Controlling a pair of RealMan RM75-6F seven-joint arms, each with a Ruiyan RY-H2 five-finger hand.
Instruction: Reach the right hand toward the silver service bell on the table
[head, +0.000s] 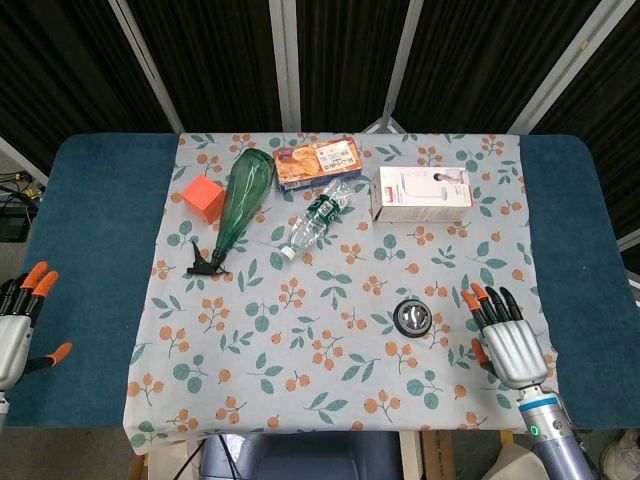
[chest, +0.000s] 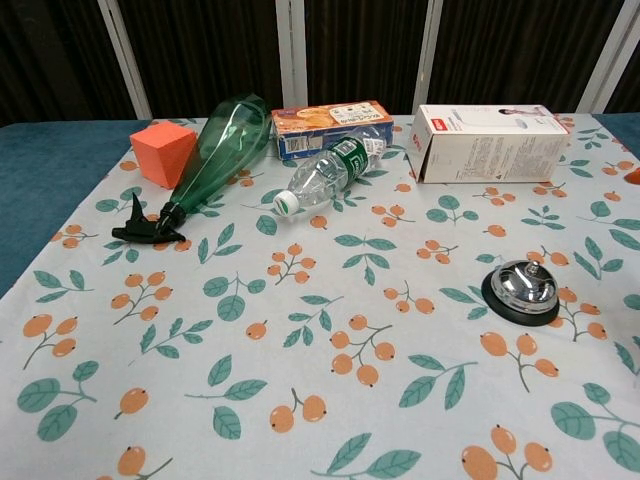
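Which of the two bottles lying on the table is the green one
The spray bottle with the black trigger, beside the orange cube. The water bottle is clear, with only a green label.

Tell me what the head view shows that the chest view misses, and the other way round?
Only the head view shows both hands, the left hand and right hand, both with fingers spread, holding nothing. Only the chest view shows the bell's domed side profile. Both share the service bell, spray bottle, water bottle, orange cube and two boxes.
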